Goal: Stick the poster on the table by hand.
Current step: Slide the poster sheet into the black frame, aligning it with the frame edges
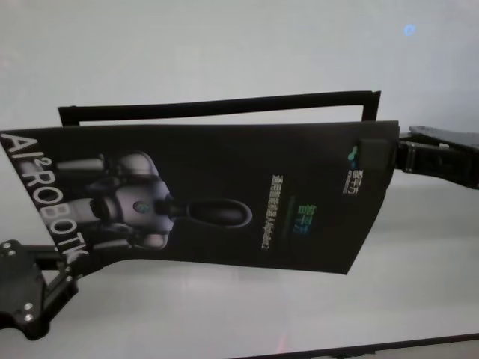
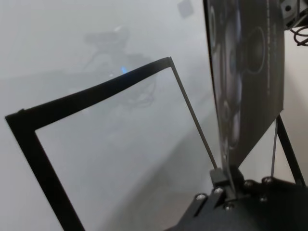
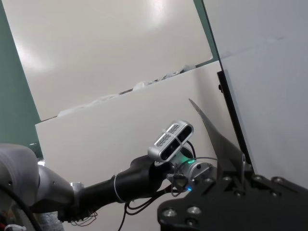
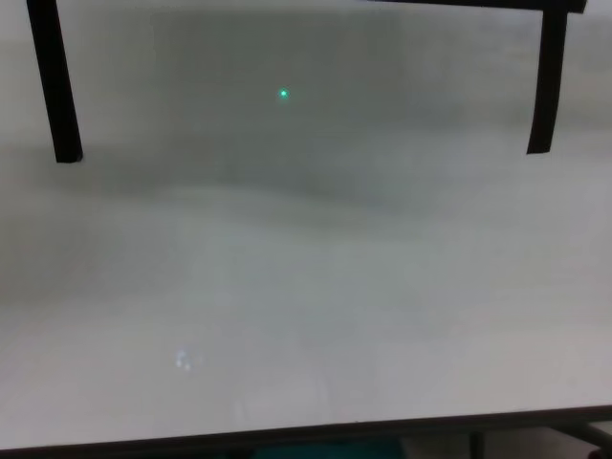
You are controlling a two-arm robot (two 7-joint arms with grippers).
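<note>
I hold the poster (image 1: 224, 194) in the air across the middle of the head view, above the white surface (image 1: 419, 247). My left claw (image 1: 63, 265), at the lower left of the frame, is clenched on the lettered end; my right claw (image 1: 378, 153), at the upper right, grips the far corner. Behind the sheet, a black tape frame (image 1: 217, 107) marks three sides on the surface.

To do this step well, I should keep the sheet taut between both claws, square its edges to the tape frame, and lower it evenly so it lands flat without a bow.

The poster covers most of the frame's interior, so I cannot judge the alignment. Its left edge is cut off, and the chest view shows only the tape ends (image 4: 55, 86).
</note>
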